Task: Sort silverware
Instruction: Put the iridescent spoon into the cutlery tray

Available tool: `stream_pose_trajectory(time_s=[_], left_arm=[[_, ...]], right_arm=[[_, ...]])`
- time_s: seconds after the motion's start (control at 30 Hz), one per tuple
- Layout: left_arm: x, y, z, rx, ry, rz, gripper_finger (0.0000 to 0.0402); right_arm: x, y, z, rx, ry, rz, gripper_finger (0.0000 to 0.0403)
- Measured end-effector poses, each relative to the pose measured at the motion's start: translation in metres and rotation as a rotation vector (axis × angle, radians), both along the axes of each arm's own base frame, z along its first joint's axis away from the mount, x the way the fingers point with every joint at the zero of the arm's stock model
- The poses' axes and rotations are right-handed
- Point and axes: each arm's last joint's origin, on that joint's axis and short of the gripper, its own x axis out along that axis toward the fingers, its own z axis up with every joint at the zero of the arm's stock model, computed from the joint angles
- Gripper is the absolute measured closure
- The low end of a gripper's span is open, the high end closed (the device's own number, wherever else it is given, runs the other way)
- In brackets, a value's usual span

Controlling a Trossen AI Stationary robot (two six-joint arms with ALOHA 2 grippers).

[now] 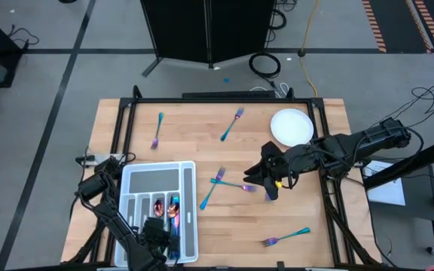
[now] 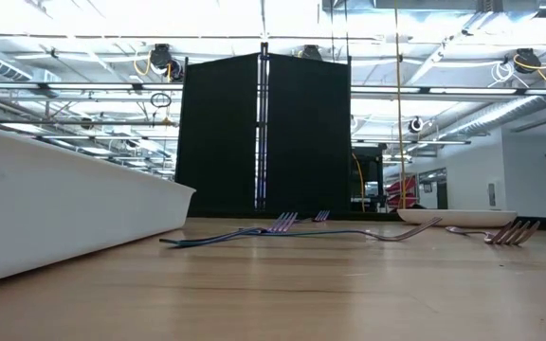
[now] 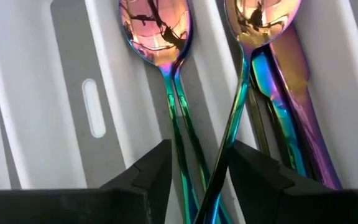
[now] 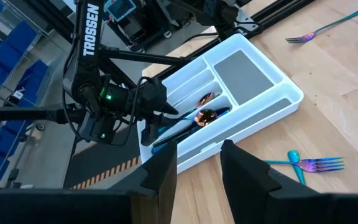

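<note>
Spoon of iridescent rainbow metal [image 3: 229, 124] looks stiff, slick; I judge mid-handle grip best; left gripper [image 3: 197, 180] part-open, straddling it.

A tall black folding screen [image 2: 263, 133] stands beyond the wooden table [image 1: 224, 150]. Grey floor [image 1: 66, 68] carries dark seams and coiled cables [image 1: 264, 64]. Overhead, ceiling trusses and bright strip lights [image 2: 112, 19].

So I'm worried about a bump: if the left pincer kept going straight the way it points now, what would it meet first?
Probably the spoon handles lying between its open fingers, then the white tray floor under them; depth is hard to judge.
</note>
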Motion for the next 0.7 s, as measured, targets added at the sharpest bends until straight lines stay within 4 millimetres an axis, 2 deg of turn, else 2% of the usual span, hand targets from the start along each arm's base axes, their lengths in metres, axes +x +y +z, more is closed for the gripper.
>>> stream_pose_trajectory(time_s=[0.2, 0.37, 0.7], left_arm=[[0.006, 0.0, -0.001, 0.031, -0.064, -0.117, 0.0244], [0.008, 0.001, -0.019, 0.01, -0.081, -0.209, 0.0244], [0.004, -0.002, -0.017, 0.047, -0.065, -0.251, 0.0254]], right_arm=[[0.0, 0.0, 0.0, -0.007, -0.001, 0.003, 0.0294], [0.0, 0.001, 0.0, -0.007, -0.002, 0.008, 0.0294], [-0.003, 0.009, 0.0, -0.031, -0.006, 0.048, 0.0294]])
